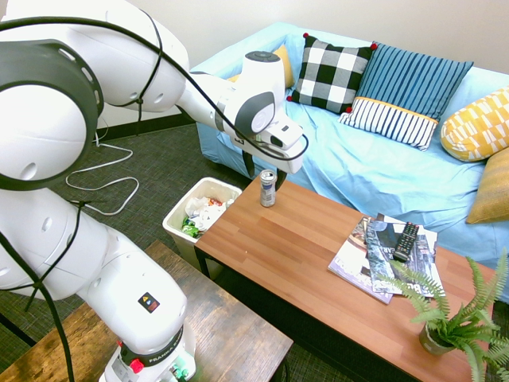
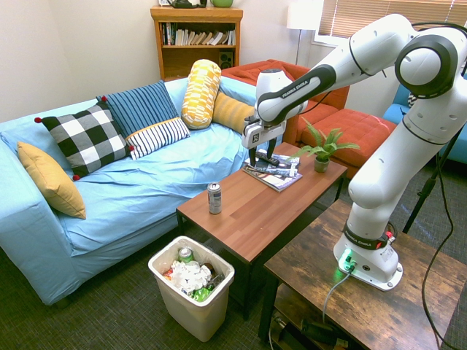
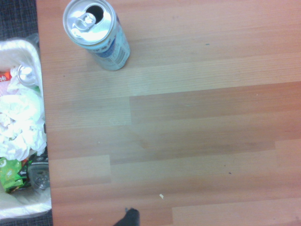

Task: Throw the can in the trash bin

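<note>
Jaws wide open, empty, above table (image 2: 292,193), apart from can (image 2: 214,197)

We count one slim silver drink can (image 2: 214,197) standing on the wooden coffee table (image 2: 277,200), plus a second can (image 2: 186,254) lying among the rubbish in the one white trash bin (image 2: 211,310). On the single blue sofa (image 2: 124,200) we count five cushions: one checked (image 2: 85,138), one striped (image 2: 139,106), one patterned yellow bolster (image 2: 200,92) and two plain mustard ones (image 2: 49,179). The table also carries one potted fern (image 2: 323,149), one black remote control (image 1: 406,240) and a small stack of magazines (image 1: 362,259), at least two. We see one bookshelf (image 2: 195,40) and one robot gripper (image 2: 253,162).
</note>
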Robot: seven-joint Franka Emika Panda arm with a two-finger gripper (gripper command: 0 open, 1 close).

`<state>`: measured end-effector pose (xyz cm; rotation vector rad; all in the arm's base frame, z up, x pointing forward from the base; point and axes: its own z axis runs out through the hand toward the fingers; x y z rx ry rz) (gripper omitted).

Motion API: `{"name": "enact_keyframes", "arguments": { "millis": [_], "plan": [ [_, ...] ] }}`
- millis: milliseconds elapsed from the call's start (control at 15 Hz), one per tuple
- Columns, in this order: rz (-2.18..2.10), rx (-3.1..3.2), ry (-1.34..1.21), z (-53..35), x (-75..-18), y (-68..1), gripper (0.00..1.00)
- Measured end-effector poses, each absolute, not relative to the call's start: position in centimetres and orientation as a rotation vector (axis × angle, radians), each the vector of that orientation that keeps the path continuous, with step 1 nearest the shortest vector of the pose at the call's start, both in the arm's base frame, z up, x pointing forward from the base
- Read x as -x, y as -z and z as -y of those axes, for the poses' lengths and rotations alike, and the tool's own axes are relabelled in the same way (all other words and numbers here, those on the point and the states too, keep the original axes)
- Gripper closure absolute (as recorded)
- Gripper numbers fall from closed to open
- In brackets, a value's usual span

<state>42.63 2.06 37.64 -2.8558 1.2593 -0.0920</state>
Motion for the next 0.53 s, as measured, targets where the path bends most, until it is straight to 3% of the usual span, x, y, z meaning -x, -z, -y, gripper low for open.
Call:
{"name": "enact_keyframes", "arguments": {
  "millis": [267, 533],
  "plan": [
    [-1.26, 2.851, 0.089, -3.2, -43.8, -37.2, 0.0],
    [-1.315, 2.803, 0.148, -7.2, -48.8, -35.4, 0.0]
  ]
}}
